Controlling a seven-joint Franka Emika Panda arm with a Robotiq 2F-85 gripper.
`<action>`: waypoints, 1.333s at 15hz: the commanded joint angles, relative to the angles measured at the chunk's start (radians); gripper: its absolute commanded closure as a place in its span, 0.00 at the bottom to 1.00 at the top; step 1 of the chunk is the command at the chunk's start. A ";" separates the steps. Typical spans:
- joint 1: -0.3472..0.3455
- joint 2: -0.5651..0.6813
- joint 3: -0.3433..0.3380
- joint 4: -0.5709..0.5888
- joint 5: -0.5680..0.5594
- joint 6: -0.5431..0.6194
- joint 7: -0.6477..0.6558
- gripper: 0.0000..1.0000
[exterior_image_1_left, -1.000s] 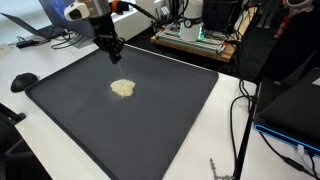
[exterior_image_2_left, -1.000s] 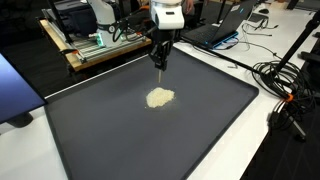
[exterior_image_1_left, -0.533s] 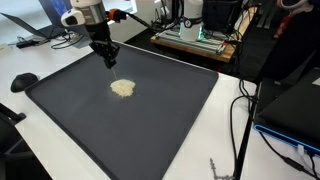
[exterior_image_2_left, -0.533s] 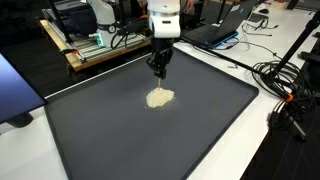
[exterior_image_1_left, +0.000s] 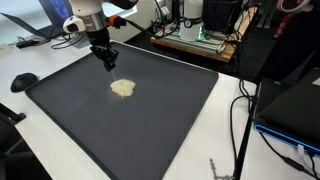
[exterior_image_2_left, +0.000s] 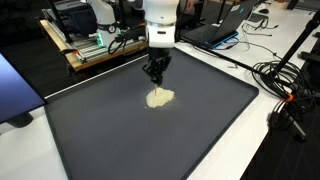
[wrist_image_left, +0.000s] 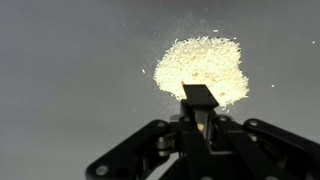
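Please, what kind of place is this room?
Probably a lab or workshop: loose cables, an electronics rig and a laptop surround the dark mat on a white table.

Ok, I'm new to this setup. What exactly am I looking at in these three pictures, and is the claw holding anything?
You are looking at one robot arm with a two-fingered gripper on its end. Two of the pictures come from cameras standing outside the robot, looking at the same table from different places. The third comes from a camera on the wrist, looking down past the fingers. A large dark mat covers much of a white table. On the mat lies one small pile of pale grains. In both exterior views the gripper hangs above the pile, clear of the mat. In the wrist view its fingers look closed on a thin stick. Cables lie past the mat's edge.
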 joint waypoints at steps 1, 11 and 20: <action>0.003 0.026 -0.003 0.017 -0.036 0.016 0.047 0.97; 0.010 0.061 -0.006 0.019 -0.050 0.060 0.086 0.97; 0.015 0.088 -0.006 0.014 -0.064 0.094 0.099 0.97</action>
